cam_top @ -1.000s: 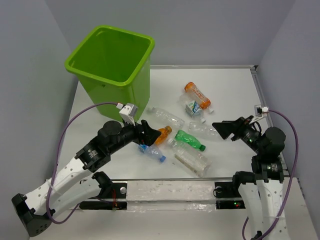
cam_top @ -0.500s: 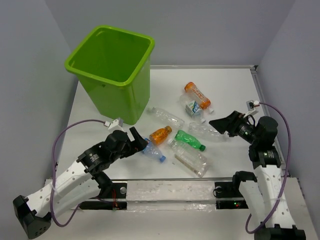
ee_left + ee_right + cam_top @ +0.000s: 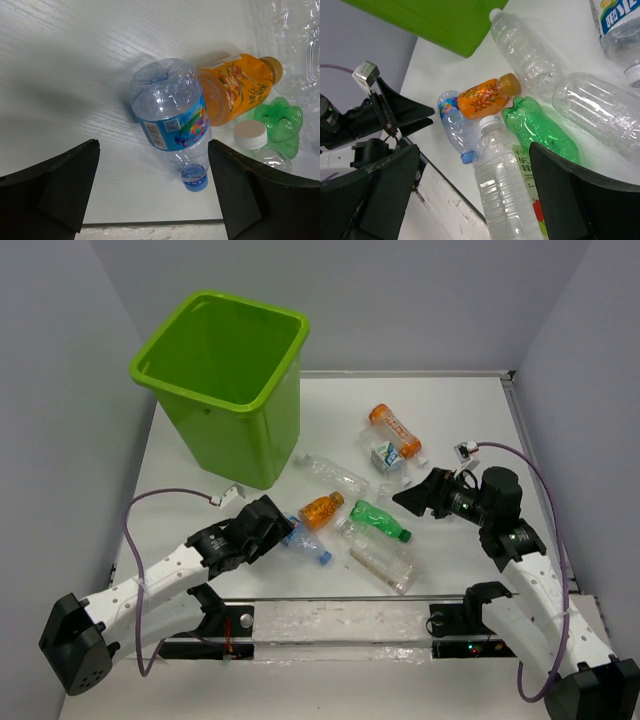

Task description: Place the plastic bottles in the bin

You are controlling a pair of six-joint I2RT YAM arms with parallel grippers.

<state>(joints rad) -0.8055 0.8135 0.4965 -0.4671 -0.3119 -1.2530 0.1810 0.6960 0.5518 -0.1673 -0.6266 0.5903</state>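
while eight bottles [image 3: 380, 520] lie loose on the tabletop [image 3: 450, 410], i see one bin [image 3: 225, 380] upright at its back left. my left hand [image 3: 283, 528] sits low, fingers spread either side of the blue-capped bottle [image 3: 172, 120], gripping nothing. my right hand [image 3: 412, 495] hovers released over the cluster's right side.

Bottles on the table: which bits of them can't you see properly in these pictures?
- Top view: blue-capped bottle, its base end is hidden by the left gripper.
- Right wrist view: the right-hand clear bottle runs off the right edge; the bin is cut by the top edge.
- Top view: far orange bottle, label writing too small to read.
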